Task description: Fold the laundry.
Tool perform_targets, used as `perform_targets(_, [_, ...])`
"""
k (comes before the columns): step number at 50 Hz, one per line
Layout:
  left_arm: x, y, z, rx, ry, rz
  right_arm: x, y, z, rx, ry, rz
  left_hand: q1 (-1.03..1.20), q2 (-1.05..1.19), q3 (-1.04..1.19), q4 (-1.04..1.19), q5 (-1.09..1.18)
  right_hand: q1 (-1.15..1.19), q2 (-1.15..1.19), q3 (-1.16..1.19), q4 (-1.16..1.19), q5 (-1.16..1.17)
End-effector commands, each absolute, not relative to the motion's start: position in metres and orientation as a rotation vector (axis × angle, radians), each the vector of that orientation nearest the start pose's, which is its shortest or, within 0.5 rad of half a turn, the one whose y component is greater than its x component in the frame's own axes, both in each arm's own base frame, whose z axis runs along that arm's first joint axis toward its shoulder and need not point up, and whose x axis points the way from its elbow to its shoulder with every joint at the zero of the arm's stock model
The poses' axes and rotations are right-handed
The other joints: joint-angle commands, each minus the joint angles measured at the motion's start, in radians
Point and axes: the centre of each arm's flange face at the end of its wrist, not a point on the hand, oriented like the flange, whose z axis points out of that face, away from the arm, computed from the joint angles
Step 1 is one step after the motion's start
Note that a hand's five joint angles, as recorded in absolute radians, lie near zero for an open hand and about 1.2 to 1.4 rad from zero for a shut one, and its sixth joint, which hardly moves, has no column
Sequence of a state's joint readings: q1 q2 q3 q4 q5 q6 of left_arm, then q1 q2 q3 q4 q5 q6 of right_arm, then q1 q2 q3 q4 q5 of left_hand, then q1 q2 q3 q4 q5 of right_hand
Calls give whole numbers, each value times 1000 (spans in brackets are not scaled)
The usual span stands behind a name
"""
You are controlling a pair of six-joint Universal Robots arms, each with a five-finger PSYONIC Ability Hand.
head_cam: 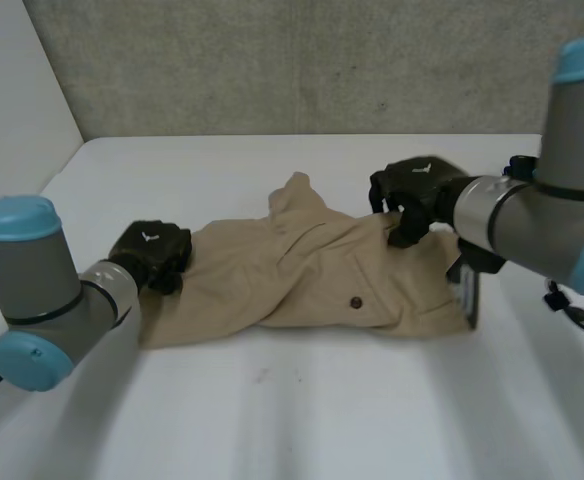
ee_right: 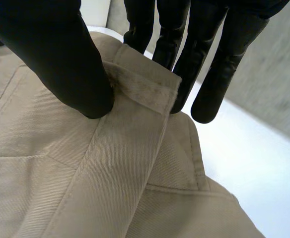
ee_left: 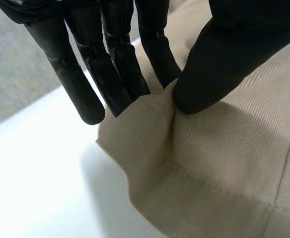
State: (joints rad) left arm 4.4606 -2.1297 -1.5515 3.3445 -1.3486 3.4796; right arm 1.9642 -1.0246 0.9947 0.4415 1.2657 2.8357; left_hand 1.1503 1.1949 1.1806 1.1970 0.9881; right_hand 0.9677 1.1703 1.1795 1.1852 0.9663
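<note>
Tan garment (head_cam: 312, 275) crumpled on table (head_cam: 272, 420); left robot hand (head_cam: 152, 252) pinches hem edge; right robot hand (head_cam: 412, 192) pinches waistband

On tan garment (head_cam: 302, 270), dark spot (head_cam: 356, 301) is a button; left hand (ee_left: 224, 54) fingertips (ee_left: 157, 64) behind fold.
</note>
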Motion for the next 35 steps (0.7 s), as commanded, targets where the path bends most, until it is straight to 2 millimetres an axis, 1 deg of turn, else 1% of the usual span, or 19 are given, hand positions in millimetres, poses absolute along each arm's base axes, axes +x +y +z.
perform_targets(1, [-234, -302, 186, 944, 2382, -2041, 276, -261, 287, -1369, 2063, -1731, 116, 71, 85, 69, 103, 429, 226, 217, 211, 255])
perform_targets(3, [-234, -297, 191, 931, 2388, -2056, 273, -255, 289, -1411, 2056, -1748, -315, -360, -345, -362, -327, 429, 226, 217, 211, 255])
perform_targets(4, [-234, -294, 192, 926, 2395, -2059, 272, -253, 290, -1425, 2052, -1758, -489, -533, -519, -536, -501, 429, 226, 217, 211, 255])
perform_targets(5, [-234, -289, 193, 915, 2417, -2065, 271, -249, 289, -1451, 2050, -1762, -575, -619, -605, -622, -587, 429, 226, 217, 211, 255])
perform_targets(8, [-238, -282, 192, 906, 2463, -2070, 271, -244, 288, -1467, 2056, -1762, -596, -641, -626, -643, -608, 429, 226, 217, 211, 255])
perform_targets(11, [-247, -273, 187, 926, 2510, -2069, 269, -242, 284, -1477, 2067, -1758, -690, -735, -720, -737, -702, 429, 226, 217, 211, 255])
perform_targets(14, [-251, -272, 180, 939, 2521, -2050, 268, -242, 285, -1470, 2053, -1792, -696, -741, -726, -743, -708, 429, 226, 217, 211, 255])
perform_targets(18, [-255, -275, 158, 968, 2584, -1973, 267, -239, 286, -1464, 2038, -1823, -702, -747, -732, -749, -714, 429, 226, 217, 211, 255])
perform_targets(19, [-257, -275, 151, 981, 2609, -1947, 266, -238, 283, -1466, 2047, -1809, -699, -744, -729, -746, -711, 429, 226, 217, 211, 255])
perform_targets(23, [-260, -273, 139, 998, 2649, -1895, 264, -238, 277, -1464, 2071, -1788, -690, -735, -721, -737, -703, 429, 226, 217, 211, 255])
perform_targets(26, [-266, -264, 135, 1039, 2663, -1879, 261, -239, 273, -1460, 2097, -1773, -661, -706, -691, -708, -673, 429, 226, 217, 211, 255])
perform_targets(29, [-270, -261, 134, 1057, 2669, -1877, 260, -239, 269, -1461, 2108, -1759, -617, -662, -647, -664, -629, 429, 226, 217, 211, 255])
perform_targets(33, [-273, -256, 133, 1076, 2678, -1875, 261, -239, 265, -1455, 2103, -1771, -523, -568, -553, -570, -535, 429, 226, 217, 211, 255])
perform_targets(35, [-278, -251, 134, 1103, 2677, -1879, 261, -241, 263, -1450, 2105, -1788, -441, -486, -471, -488, -453, 429, 226, 217, 211, 255])
